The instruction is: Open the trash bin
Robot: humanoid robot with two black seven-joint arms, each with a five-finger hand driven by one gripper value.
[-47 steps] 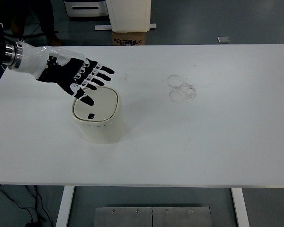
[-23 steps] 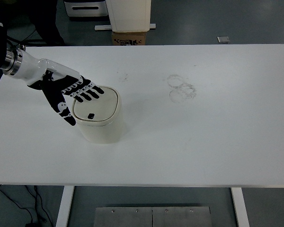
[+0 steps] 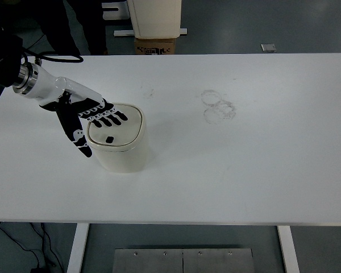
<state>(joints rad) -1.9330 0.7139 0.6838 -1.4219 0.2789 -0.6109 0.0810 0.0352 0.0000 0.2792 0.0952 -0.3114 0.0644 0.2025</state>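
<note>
**White table, one bin on its left half**

A white table (image 3: 244,170) fills the view, its near edge running straight across the bottom above two white legs. On it, left of centre, stands a cream trash bin (image 3: 120,149) with rounded corners and a closed lid that carries a small dark button. Faint ring-shaped marks (image 3: 217,107) stain the surface right of centre, towards the far side.

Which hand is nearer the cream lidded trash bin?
Left. The left hand rests over the cream lidded trash bin, fingers on its lid, thumb down its left side. The right hand is out of view.
</note>
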